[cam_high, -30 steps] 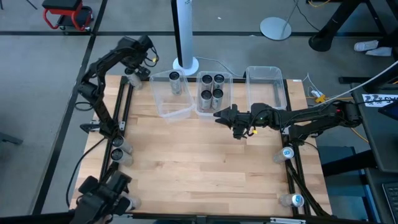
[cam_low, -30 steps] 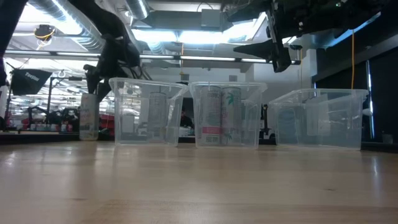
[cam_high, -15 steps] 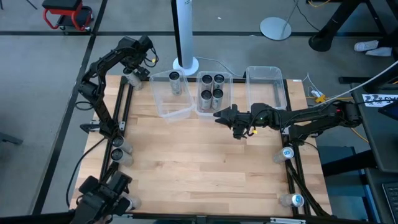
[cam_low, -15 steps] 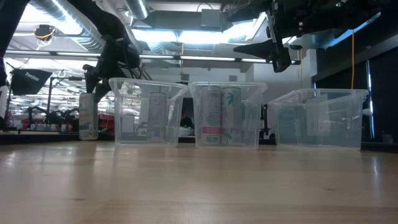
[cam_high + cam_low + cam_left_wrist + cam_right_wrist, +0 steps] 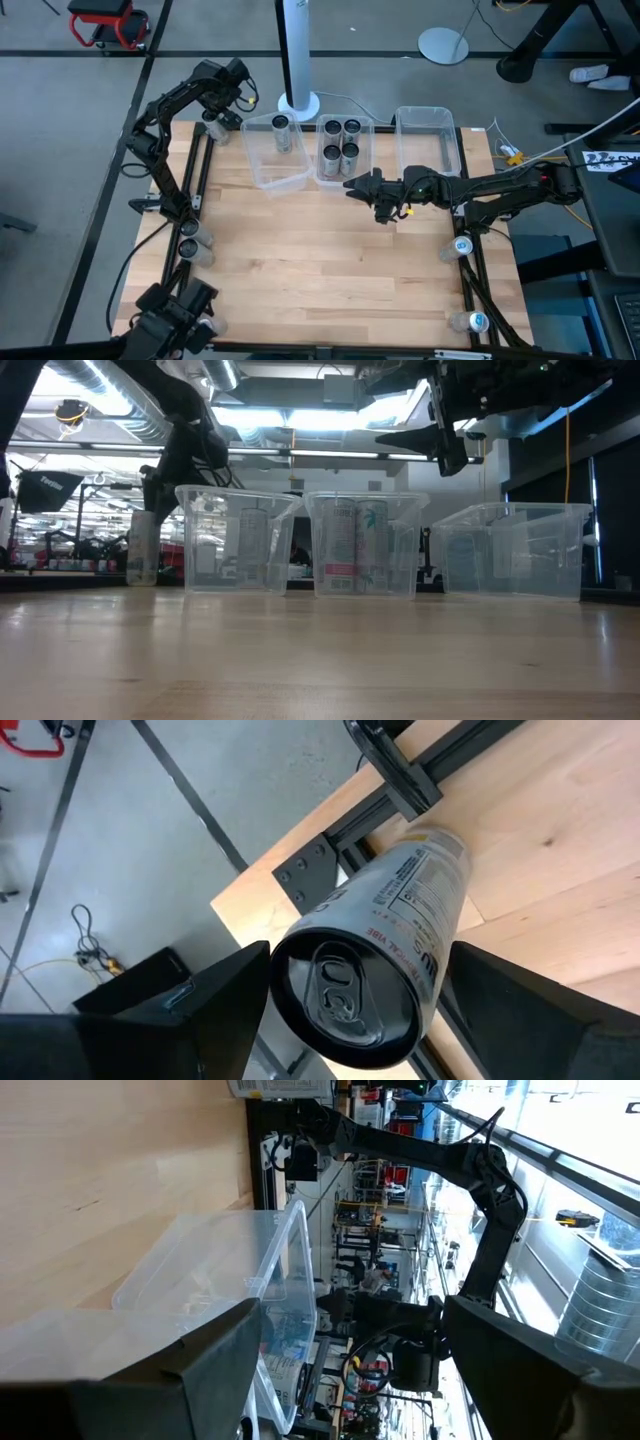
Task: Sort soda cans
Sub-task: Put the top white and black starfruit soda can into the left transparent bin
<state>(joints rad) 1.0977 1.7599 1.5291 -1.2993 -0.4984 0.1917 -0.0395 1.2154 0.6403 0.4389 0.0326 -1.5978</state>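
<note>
L gripper is at the far-left corner of the wooden table, fingers wide around a soda can w/ dark top standing at that corner by the black frame rail; wrist view shows the can between both fingers, touching or not – can't tell. R gripper hangs mid-table, just in front of the middle bin, jaws apart, nothing in them; in the low view it sits high above the bins. Three clear plastic bins line the far edge: left bin holds one dark-top can, middle bin holds four dark-top cans, right bin shows no cans. More cans stand at the table's edges: two on the left edge below the L arm's lower links, one at the near-left corner partly hidden by dark arm hardware, and two w/ pale blue tops on the right edge and near-right corner. A white post w/ round base stands just beyond the far edge, between left and middle bins. R arm stretches across from the right edge, crossing in front of the right bin. Cables lie off the far-right corner.
</note>
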